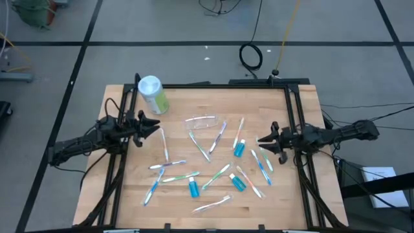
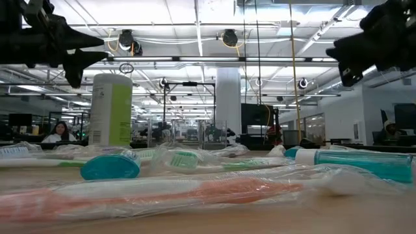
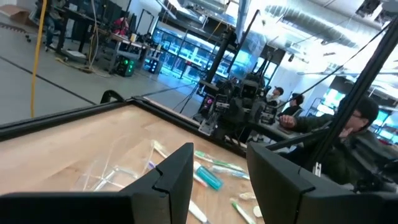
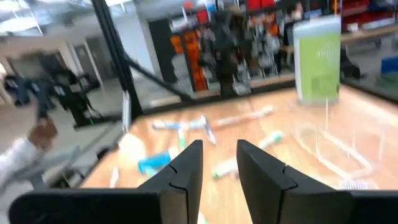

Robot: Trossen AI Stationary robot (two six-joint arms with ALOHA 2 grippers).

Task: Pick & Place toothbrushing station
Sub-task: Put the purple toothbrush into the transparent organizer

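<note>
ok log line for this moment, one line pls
left gripper: open, hovering, empty | right gripper: open, hovering, empty | clear holder: on its side, centre-back | toothbrushes: scattered on table | green canister: back-left

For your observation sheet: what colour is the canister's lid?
Light blue, on the green canister; clearest in the high view.

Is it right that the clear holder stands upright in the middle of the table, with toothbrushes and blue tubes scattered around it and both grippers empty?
Not quite. In the high view the clear holder lies on its side, not upright. The rest holds: toothbrushes and blue tubes are scattered around it, and the left gripper and right gripper are empty.
</note>
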